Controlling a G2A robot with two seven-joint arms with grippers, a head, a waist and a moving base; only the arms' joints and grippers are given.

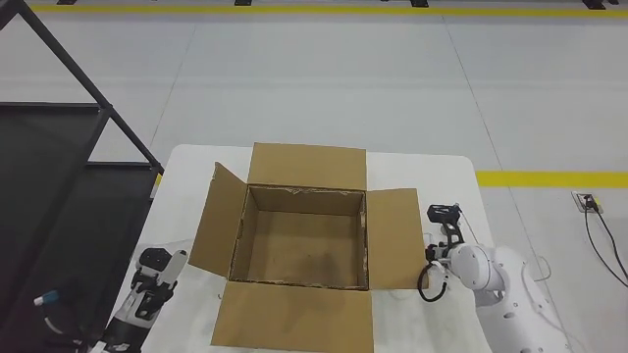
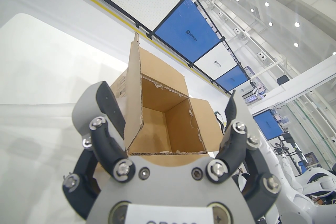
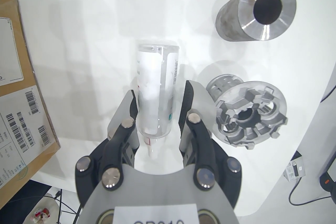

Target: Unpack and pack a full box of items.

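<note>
An open cardboard box [image 1: 304, 188] stands in the middle of the white table [image 1: 432, 172], all flaps folded out and its inside bare. At the table's near left my left gripper [image 1: 165, 267] sits open; in the left wrist view its spread fingers [image 2: 168, 93] frame the box [image 2: 168, 104] with nothing between them. On the other side of the box my right gripper [image 1: 442, 235] is low over the table. In the right wrist view it is open [image 3: 160, 92] and straddles a clear plastic bottle [image 3: 155, 72] lying on the tabletop, one finger [image 3: 133, 104] against it.
A steel hollow cylinder [image 3: 252, 15] and a cast metal hub [image 3: 246, 112] lie close beside the bottle. The box's labelled flap [image 3: 15, 93] is on the bottle's other side. A black rack [image 1: 59, 206] stands off the table's left edge.
</note>
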